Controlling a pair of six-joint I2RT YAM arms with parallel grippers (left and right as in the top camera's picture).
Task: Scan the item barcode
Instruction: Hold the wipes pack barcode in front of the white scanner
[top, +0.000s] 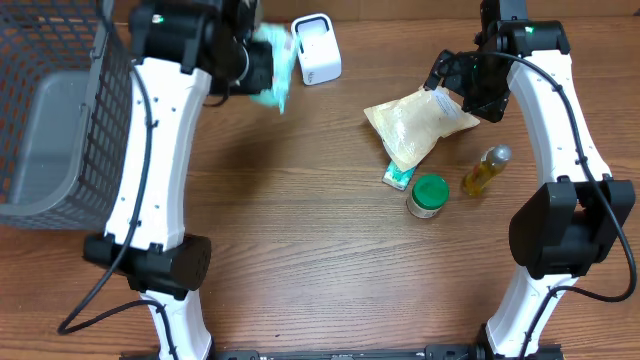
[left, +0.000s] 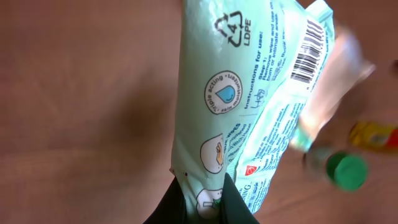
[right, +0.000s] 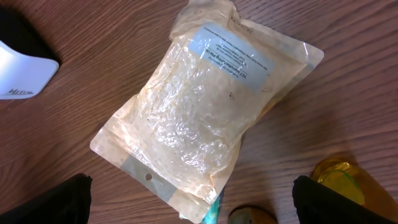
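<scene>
A pale green wipes packet (top: 272, 65) hangs in the air just left of the white barcode scanner (top: 315, 48). My left gripper (top: 255, 62) is shut on its lower edge. In the left wrist view the packet (left: 236, 93) rises from between the black fingers (left: 239, 202), and its printed barcode (left: 310, 53) shows at the upper right, facing the camera. My right gripper (top: 462, 85) hovers open over a clear bag of rice (top: 420, 125). In the right wrist view the bag (right: 205, 106) lies flat between the wide-spread fingers (right: 336, 199), which do not touch it.
A grey plastic basket (top: 50, 110) stands at the far left. Under and beside the rice bag lie a teal box (top: 398, 177), a green-lidded jar (top: 428, 195) and a small bottle of yellow oil (top: 485, 170). The scanner's corner (right: 22, 74) shows at the left of the right wrist view.
</scene>
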